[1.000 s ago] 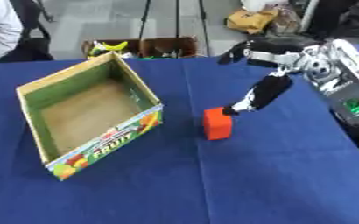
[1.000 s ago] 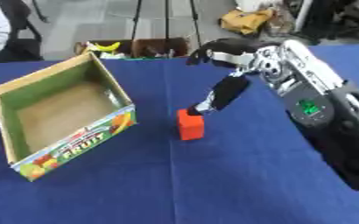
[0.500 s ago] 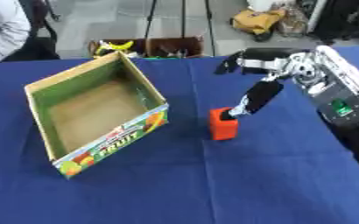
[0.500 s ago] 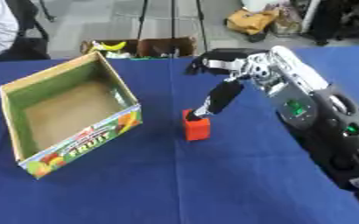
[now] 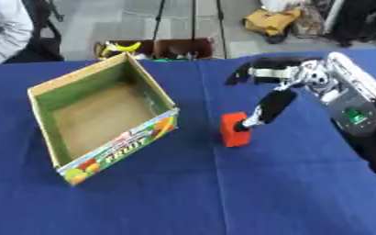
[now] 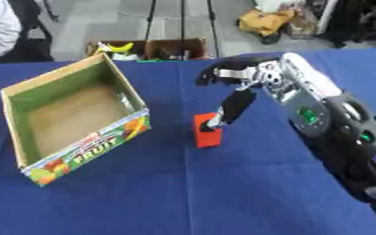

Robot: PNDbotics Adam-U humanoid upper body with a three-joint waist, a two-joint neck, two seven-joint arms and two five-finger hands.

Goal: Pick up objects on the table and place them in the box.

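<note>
Reaching down, the right robot hand (image 5: 265, 110), fingers uncurled, nears the small orange-red rigid block (image 5: 234, 130); probably light, stiff, best pinched across its upright sides.

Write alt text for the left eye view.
The robot's right hand reaches down, its thumb tip hovering in front of a red block standing on a blue table. An open, empty cardboard box sits left of the block.
</note>
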